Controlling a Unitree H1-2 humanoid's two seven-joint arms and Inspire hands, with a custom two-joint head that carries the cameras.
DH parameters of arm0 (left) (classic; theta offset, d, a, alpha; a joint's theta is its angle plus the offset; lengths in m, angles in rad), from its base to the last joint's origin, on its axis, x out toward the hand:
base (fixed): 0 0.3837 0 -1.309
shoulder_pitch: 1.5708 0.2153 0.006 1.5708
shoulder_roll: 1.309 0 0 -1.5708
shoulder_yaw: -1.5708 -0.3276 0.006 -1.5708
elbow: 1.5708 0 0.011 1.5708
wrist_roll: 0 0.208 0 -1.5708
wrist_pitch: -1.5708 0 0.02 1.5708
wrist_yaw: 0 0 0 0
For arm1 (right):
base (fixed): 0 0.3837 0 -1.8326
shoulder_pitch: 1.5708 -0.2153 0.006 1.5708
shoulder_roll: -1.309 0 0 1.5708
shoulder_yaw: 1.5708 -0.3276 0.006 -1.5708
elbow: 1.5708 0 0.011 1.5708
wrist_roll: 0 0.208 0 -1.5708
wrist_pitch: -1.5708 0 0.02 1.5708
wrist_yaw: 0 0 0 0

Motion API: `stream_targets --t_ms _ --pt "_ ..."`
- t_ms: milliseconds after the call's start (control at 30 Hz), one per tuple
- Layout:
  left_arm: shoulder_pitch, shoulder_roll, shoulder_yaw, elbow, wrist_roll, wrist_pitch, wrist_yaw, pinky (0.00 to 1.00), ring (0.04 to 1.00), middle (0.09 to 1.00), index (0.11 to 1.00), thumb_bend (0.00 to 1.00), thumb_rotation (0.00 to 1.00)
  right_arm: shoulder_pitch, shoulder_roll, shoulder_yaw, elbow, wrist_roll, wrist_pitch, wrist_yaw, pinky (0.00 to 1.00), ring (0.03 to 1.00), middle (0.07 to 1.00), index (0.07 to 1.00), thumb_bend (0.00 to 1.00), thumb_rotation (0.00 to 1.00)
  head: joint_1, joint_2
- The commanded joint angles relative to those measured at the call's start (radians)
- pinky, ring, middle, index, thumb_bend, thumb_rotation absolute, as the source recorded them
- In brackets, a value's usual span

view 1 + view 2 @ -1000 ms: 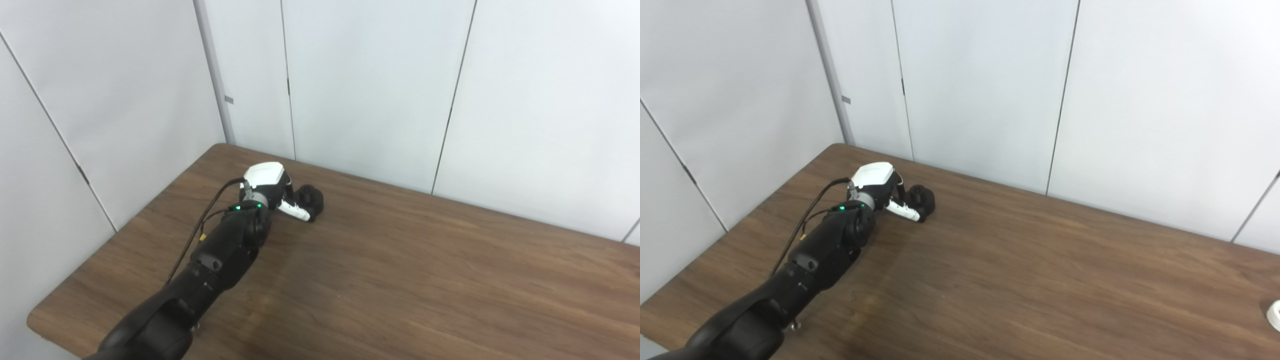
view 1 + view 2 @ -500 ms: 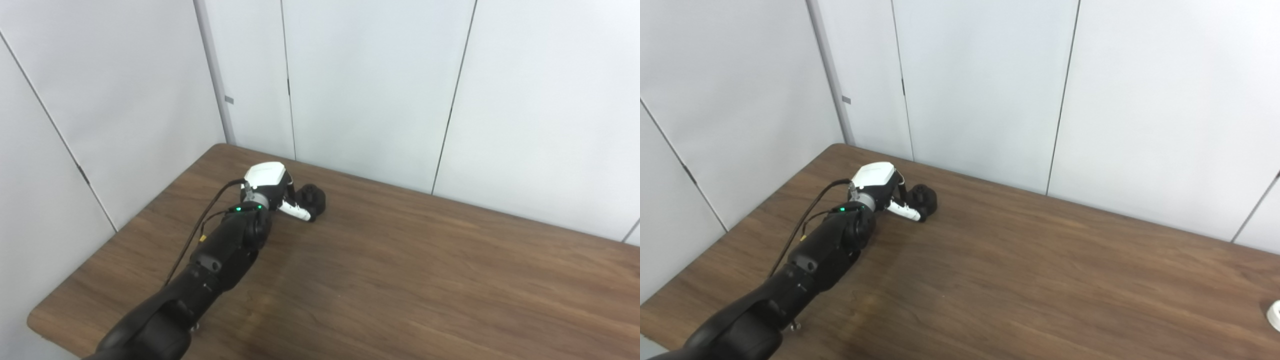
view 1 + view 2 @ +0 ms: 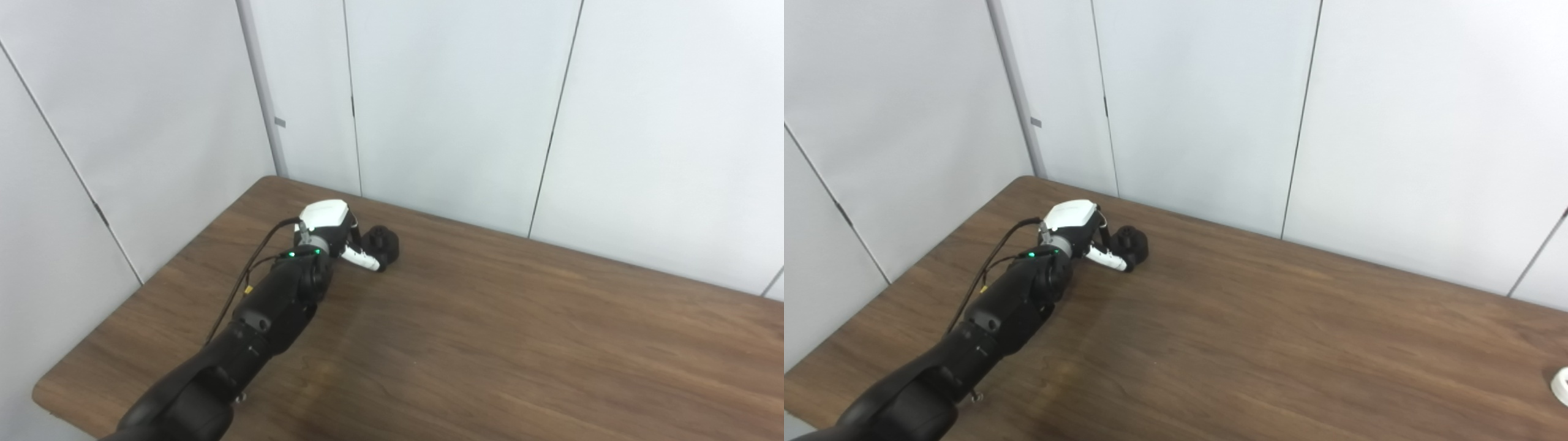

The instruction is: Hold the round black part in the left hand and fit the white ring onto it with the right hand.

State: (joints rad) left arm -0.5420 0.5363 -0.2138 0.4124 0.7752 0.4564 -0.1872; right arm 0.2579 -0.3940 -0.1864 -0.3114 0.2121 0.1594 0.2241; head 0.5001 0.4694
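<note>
The round black part rests on the brown table near its far left corner. My left hand, white-backed on a black arm, is wrapped around the part's left side. Its white thumb lies across the near face of the part, and the other fingers are mostly hidden behind the palm. The white ring lies flat at the table's right side, cut off by the picture edge, and shows only in the right eye view. My right hand is out of sight.
White wall panels stand close behind the table's far edge and along its left side. The table's left edge runs just beside my left arm. Bare wood stretches between the black part and the ring.
My left hand has hardly moved, and the black part has hardly shifted either. The white ring has stayed put.
</note>
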Motion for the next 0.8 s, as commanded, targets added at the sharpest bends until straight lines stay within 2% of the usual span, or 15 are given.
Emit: stream_targets --t_ms 0,200,333,400,633,767 --pt "-0.026 0.018 0.015 -0.013 0.025 0.013 -0.004 1.00 1.000 0.996 0.695 0.93 0.18 0.014 -0.011 -0.011 -0.005 -0.007 0.020 -0.007 1.00 1.000 1.000 1.000 0.76 0.45 0.001 0.001" --pt "-0.031 0.013 0.026 -0.011 0.057 0.013 -0.042 1.00 1.000 1.000 0.707 0.95 0.21 0.016 -0.008 -0.012 -0.009 -0.002 0.024 -0.008 1.00 1.000 1.000 1.000 0.75 0.43 0.000 0.001" --pt "-0.036 0.006 0.038 -0.008 0.083 0.013 -0.063 1.00 1.000 1.000 0.690 0.95 0.20 0.016 -0.008 -0.010 -0.011 -0.008 0.028 -0.011 1.00 1.000 1.000 1.000 0.78 0.46 0.000 -0.001" --pt "-0.038 0.001 0.046 -0.008 0.093 0.013 -0.074 1.00 1.000 1.000 0.694 0.95 0.19 0.017 -0.007 -0.010 -0.013 -0.009 0.030 -0.012 1.00 1.000 1.000 1.000 0.77 0.45 0.000 -0.001" --pt "-0.045 -0.012 0.054 -0.014 0.103 0.013 -0.083 1.00 1.000 1.000 0.695 0.97 0.18 0.018 -0.005 -0.009 -0.008 -0.003 0.022 -0.007 1.00 1.000 1.000 1.000 0.78 0.45 -0.002 -0.005" --pt "-0.050 -0.013 0.048 -0.027 0.100 0.013 -0.086 1.00 1.000 1.000 0.747 0.99 0.20 0.017 -0.004 -0.007 -0.011 -0.008 0.026 -0.010 1.00 1.000 1.000 1.000 0.78 0.45 -0.002 -0.007"
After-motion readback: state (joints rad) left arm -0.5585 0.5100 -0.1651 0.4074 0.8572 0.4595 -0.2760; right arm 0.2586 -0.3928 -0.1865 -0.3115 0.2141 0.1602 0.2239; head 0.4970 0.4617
